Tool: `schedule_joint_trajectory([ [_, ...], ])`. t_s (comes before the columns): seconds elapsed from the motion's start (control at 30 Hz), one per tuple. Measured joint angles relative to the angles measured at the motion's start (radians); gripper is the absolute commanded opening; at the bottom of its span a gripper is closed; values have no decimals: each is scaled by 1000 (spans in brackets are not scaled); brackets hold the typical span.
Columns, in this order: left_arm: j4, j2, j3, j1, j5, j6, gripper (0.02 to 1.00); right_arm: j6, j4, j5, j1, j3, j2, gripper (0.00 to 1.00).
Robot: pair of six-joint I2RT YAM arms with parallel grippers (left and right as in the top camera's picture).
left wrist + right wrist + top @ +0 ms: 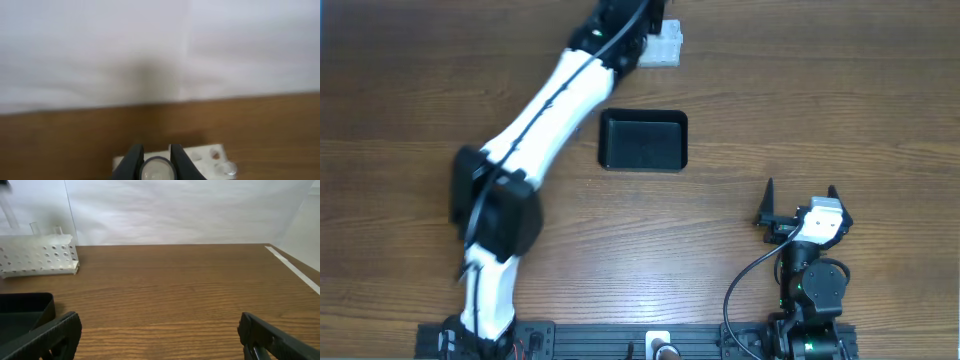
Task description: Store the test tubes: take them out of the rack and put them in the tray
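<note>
1. top view: the white rack (663, 45) stands at the 12 o'clock edge of the wooden worktop (840, 100). the black tray (643, 140) lies near the rack, at its 6 o'clock, and does not touch it.
2. the left arm (545, 110) stretches from the 7 o'clock corner of the worktop up to the rack, and the left end effector (650, 25) is over the rack.
3. left wrist view: the left end effector (155, 152) is grasping a test tube (157, 170), with one finger pressed on each side of its round glass rim. the test tube stands upright at the top of the rack (200, 154). i cannot tell whether its lower end sits in a hole. the rim of a second tube (226, 169) shows farther along the rack.
4. right wrist view: the right end effector (159, 320) is released, its fingers spread wide with only bare worktop between them. two spare tubes (34, 227) stick up from the top of the rack (40, 255). a corner of the tray (25, 307) lies between the rack and this end effector.
5. top view: the right end effector (800, 205) is at about 4 o'clock from the tray and well apart from it, close to its own arm's base.
</note>
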Motion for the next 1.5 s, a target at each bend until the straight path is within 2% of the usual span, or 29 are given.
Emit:
schedule_joint_trajectory([
  [0.2, -285, -232, 35, 0, 44, -33, 40, 0, 0, 0, 0, 0, 0, 991],
  [0.3, -502, -271, 37, -1, 82, -151, 42, 0, 0, 0, 0, 0, 0, 993],
  [0.37, -552, -269, 4, -5, 99, -232, 40, 0, 0, 0, 0, 0, 0, 993],
  [0.5, -560, -246, -121, -23, 114, -340, 42, 1, 0, 0, 0, 0, 0, 991],
  [0.67, -559, -120, -189, -59, 133, -403, 40, 1, 0, 0, 0, 0, 0, 993],
  [1.5, -496, 112, -196, -57, 151, -417, 71, 0, 0, 0, 0, 0, 0, 991],
])
